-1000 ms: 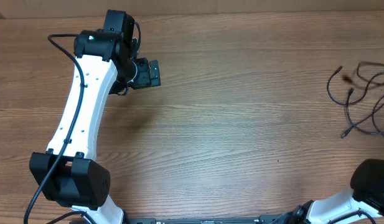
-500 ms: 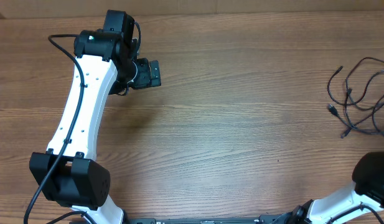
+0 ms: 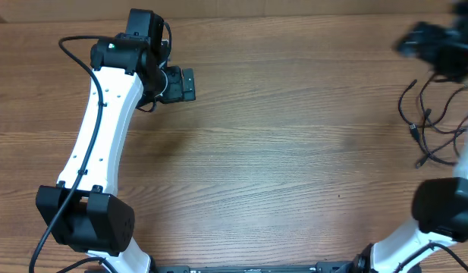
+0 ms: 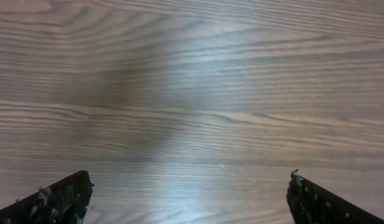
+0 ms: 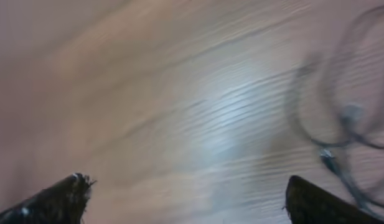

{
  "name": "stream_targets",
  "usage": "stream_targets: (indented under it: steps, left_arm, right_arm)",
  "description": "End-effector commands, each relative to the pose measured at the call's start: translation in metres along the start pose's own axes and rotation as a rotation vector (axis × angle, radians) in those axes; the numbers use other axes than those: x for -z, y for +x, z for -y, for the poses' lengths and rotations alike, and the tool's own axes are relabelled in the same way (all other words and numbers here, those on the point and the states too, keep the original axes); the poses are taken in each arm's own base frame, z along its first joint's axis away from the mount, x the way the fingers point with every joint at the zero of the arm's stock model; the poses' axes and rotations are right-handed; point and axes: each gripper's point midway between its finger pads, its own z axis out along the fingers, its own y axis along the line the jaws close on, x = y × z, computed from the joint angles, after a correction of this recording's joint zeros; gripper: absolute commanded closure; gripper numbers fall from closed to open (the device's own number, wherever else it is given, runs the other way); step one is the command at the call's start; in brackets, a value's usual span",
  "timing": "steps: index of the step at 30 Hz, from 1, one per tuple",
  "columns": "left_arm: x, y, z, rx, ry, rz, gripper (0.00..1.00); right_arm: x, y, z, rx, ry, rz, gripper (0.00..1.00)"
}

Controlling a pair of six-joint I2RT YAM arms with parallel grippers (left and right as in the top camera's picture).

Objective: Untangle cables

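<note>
The cables [image 3: 413, 130] are thin black cords lying in loose, overlapping loops at the table's right edge. In the right wrist view the cables [image 5: 332, 157] appear blurred at the right, with a small plug showing. My right gripper [image 3: 416, 42] is a blurred dark shape just above and behind the pile. It is open, and the right gripper [image 5: 188, 190] has only bare wood between its fingertips. My left gripper [image 3: 186, 85] hangs at the far left of the table, far from the cords. The left gripper [image 4: 188, 186] is wide open over bare wood.
The wooden table [image 3: 294, 152] fills the view. The white left arm [image 3: 97, 144] runs from its black base [image 3: 86, 220] at the front left up to the back left. The right arm's base [image 3: 446, 208] stands at the front right, close to the cords.
My right gripper went from shut to wide open. The right arm swung into the overhead view at the back right, moving fast. The cords' loops and a plug shifted slightly. The left arm barely moved.
</note>
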Motion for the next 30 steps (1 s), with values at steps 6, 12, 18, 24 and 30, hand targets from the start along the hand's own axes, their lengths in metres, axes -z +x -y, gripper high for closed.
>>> stream_targets:
  steps: [6, 12, 18, 24, 30]
  left_arm:
    - [0.013, 0.036, -0.048, 0.101, -0.202, -0.126, 0.0]
    - [0.021, 0.063, -0.055, 0.093, -0.24, -0.23, 0.0]
    - [0.034, 0.065, -0.06, 0.086, -0.242, -0.155, 0.0]
    - [0.044, 0.089, -0.066, 0.091, -0.217, -0.054, 0.0]
    - [0.049, 0.118, -0.076, 0.086, -0.189, 0.097, 0.0]
  right_arm:
    - [-0.013, 0.044, -0.064, 0.21, 0.1, -0.115, 0.0]
    - [-0.012, 0.06, -0.075, 0.204, 0.1, -0.166, 0.0]
    - [0.001, 0.058, -0.076, 0.206, 0.098, -0.129, 0.0]
    - [0.013, 0.053, -0.078, 0.212, 0.095, -0.082, 0.0]
    - [0.022, 0.052, -0.08, 0.223, 0.089, -0.056, 0.0]
